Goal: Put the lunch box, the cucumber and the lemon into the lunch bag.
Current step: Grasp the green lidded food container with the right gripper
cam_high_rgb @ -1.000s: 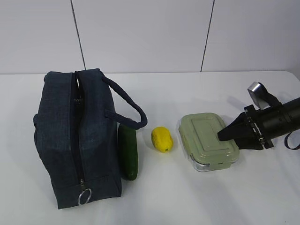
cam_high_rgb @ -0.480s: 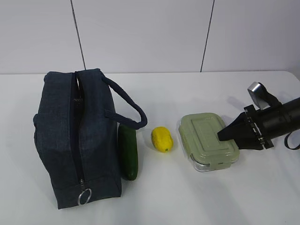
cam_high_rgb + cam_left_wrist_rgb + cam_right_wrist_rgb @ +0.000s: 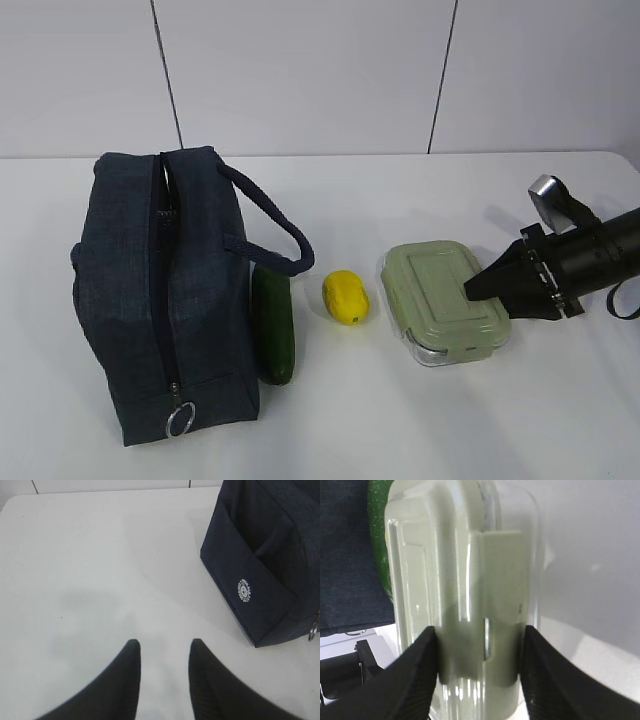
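1. One boxy dark navy fabric lunch bag (image 3: 165,295) stands on the white table (image 3: 400,430) at the left, its top zipper running toward the camera and ending at a metal ring pull (image 3: 181,420); one loop handle (image 3: 270,225) arches out on its right side (a second handle cannot be made out).
2. One short, dark green smooth cucumber (image 3: 273,325) lies flat, just beside the bag's right wall.
3. One small bright yellow oval lemon (image 3: 345,297) sits on the table between the cucumber and the box, apart from both.
4. One rectangular clear lunch box with a pale sage-green snap-on lid (image 3: 443,300) rests on the table, right of the lemon.
5. The right gripper (image 3: 479,662) reaches in low from the right, its arm nearly level with the table; its two black fingers (image 3: 415,672) press against both sides of the lunch box's lid clip.
6. The left gripper (image 3: 162,650) hangs over bare table left of the bag, fingers spread with nothing between them.
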Tool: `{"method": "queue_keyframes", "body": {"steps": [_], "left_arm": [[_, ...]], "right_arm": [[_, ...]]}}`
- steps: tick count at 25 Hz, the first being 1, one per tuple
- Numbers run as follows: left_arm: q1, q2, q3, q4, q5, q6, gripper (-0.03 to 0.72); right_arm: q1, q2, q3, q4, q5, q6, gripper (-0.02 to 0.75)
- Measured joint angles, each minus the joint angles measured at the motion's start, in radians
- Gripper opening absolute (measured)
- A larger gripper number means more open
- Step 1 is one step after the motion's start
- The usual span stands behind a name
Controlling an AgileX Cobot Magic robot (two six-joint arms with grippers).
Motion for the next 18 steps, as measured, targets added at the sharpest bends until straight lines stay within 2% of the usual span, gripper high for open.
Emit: {"method": "queue_keyframes", "body": {"steps": [18], "left_arm": [[0.000, 0.000, 0.000, 0.000, 0.000, 0.000, 0.239]], "right_arm": [[0.000, 0.000, 0.000, 0.000, 0.000, 0.000, 0.357]]}}
